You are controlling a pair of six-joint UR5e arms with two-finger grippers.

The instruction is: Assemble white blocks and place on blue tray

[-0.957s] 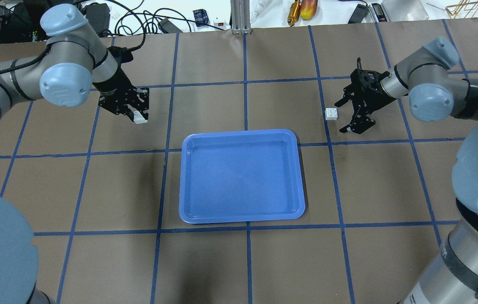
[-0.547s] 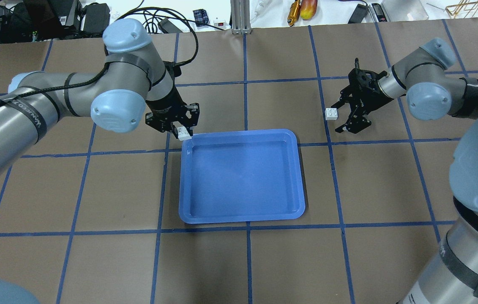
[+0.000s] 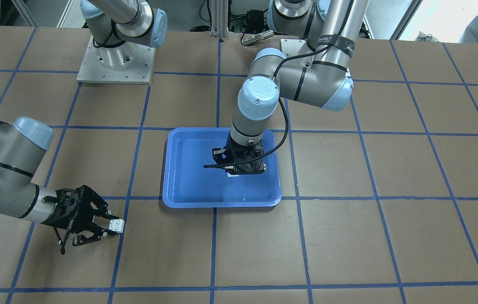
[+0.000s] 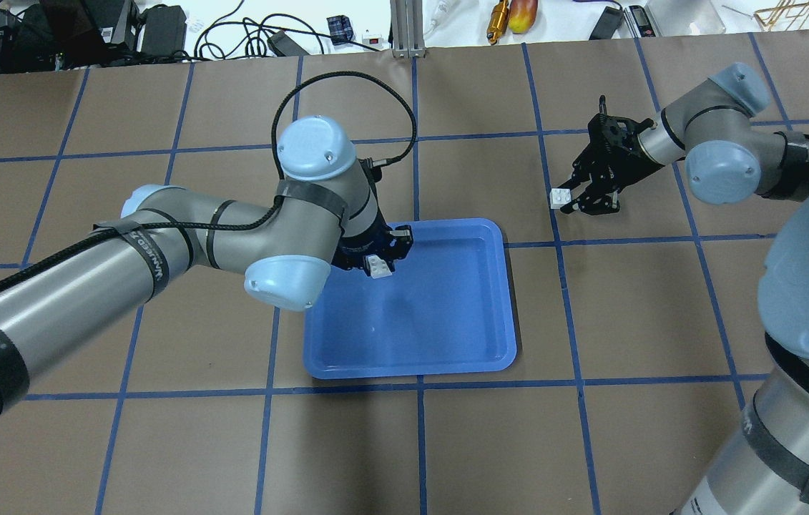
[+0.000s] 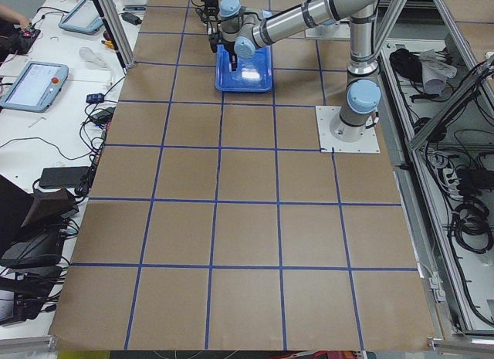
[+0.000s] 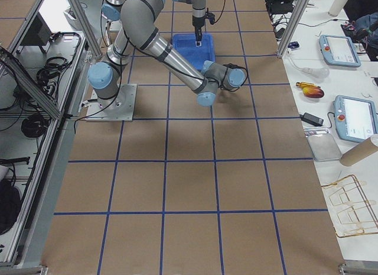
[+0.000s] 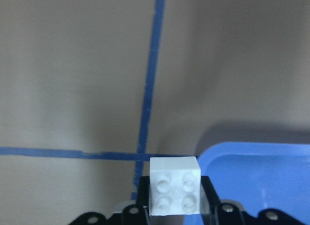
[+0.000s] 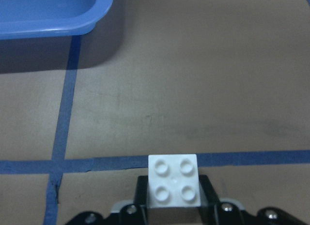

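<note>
The blue tray lies at the table's middle. My left gripper is shut on a white block and holds it above the tray's far left part. The left wrist view shows this block, studs facing the camera, between the pads, with a corner of the tray beside it. My right gripper is to the right of the tray, closing on the second white block, low over the brown table. The right wrist view shows that block between the pads.
Blue tape lines divide the brown table into squares. Cables, tools and boxes lie beyond the far edge. The right arm's base plate is bolted to the table on the robot's side.
My left arm has swung right with its block, from left of the tray to above the tray's far left part. My right gripper's fingers have closed in on the second block.
</note>
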